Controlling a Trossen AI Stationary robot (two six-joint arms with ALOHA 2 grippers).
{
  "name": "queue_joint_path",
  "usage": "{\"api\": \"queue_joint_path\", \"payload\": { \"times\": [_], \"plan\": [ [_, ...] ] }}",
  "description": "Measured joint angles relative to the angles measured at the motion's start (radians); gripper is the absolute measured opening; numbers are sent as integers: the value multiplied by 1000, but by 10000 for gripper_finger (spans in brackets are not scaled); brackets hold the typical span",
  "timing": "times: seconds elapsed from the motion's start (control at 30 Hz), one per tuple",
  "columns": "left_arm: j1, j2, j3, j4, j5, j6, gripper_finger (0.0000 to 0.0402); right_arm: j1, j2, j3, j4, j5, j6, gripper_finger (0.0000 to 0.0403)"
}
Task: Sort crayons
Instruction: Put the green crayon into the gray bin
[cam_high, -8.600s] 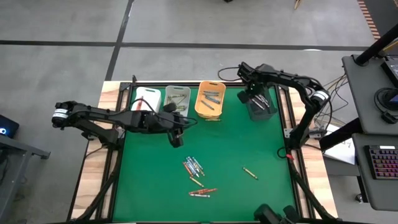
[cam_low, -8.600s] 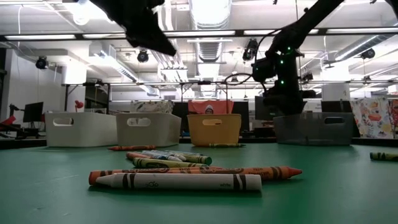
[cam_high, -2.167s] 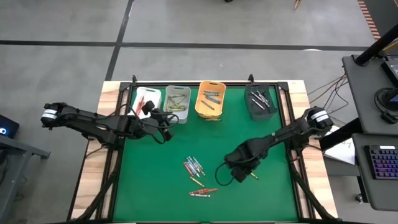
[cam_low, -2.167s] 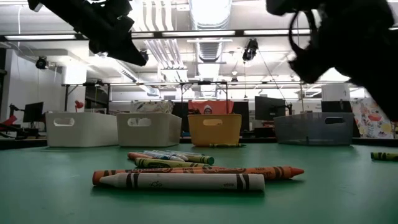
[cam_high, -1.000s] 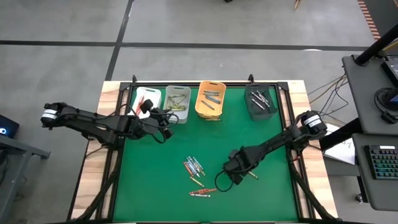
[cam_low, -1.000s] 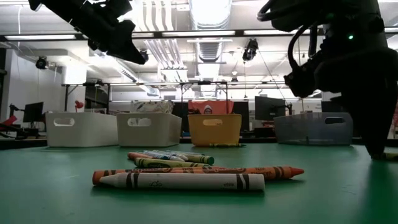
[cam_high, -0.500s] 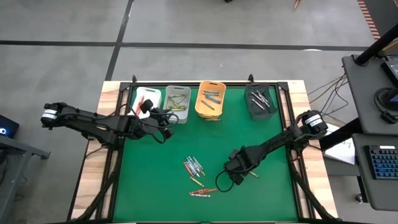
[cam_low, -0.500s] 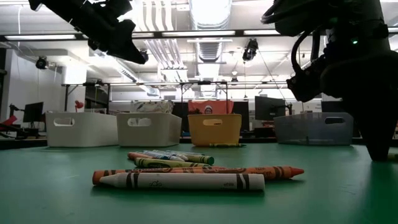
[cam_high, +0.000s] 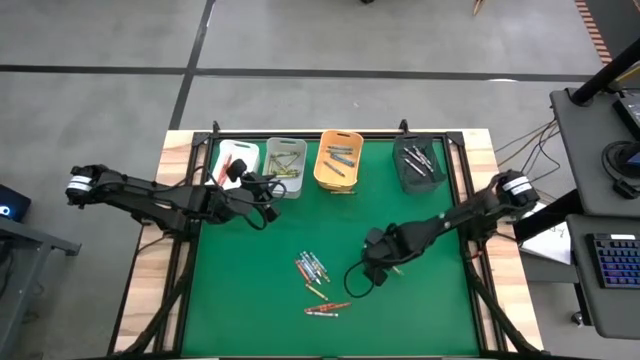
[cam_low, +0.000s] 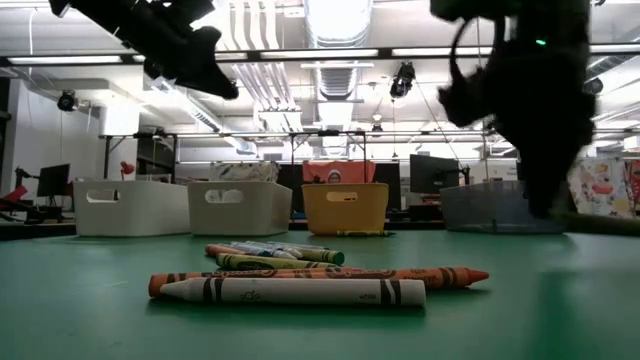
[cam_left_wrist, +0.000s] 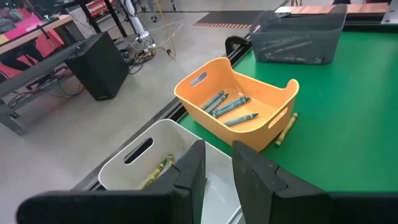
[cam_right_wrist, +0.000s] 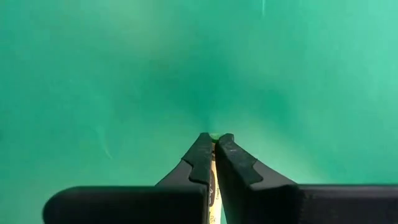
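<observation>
Several crayons lie on the green table (cam_high: 430, 230), in a cluster (cam_high: 312, 268) and a group of three; the low view shows them close up (cam_low: 290, 290). My right gripper (cam_high: 378, 264) (cam_right_wrist: 214, 138) hangs over the table right of the cluster, pointing down, shut on a tan-yellow crayon (cam_right_wrist: 213, 171). In the low view it shows only as a dark shape (cam_low: 546, 200). My left gripper (cam_high: 264, 196) (cam_left_wrist: 216, 171) hovers by the grey bin (cam_high: 286, 160), open, with nothing between its fingers. My right gripper pinches the tan-yellow crayon between its two fingers, which come from above and point down. Only a thin strip of the crayon (cam_right_wrist: 213, 163) shows in the slit between them, so the part held cannot be told. No crayon lies on the table below it.
Four bins stand along the far edge: white (cam_high: 238, 157), grey (cam_left_wrist: 140, 163) with yellow-green crayons, orange (cam_high: 338, 160) (cam_left_wrist: 239, 102) with blue-grey crayons, dark (cam_high: 418, 163) (cam_left_wrist: 298, 34). One crayon (cam_left_wrist: 286, 127) lies on the table against the orange bin. The table's right half is open.
My right gripper has come down a little and gone from the dark bin toward the table's middle. The lone crayon that lay on the table's right part no longer lies there. My left arm has moved a little.
</observation>
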Motion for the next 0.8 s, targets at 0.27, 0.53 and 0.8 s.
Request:
{"api": "queue_joint_path", "payload": {
  "times": [0.27, 0.53, 0.8],
  "plan": [
    [0, -16, 0, 38, -10, 43, 62, -119, -105, 2, 347, 191, -269, 9],
    [0, -99, 0, 103, -40, 104, 62, -305, -48, 2, 982, 232, -727, 9],
    [0, -206, 0, 94, -39, 106, 62, -461, 145, 10, 1624, 222, -947, 9]
  ]
}}
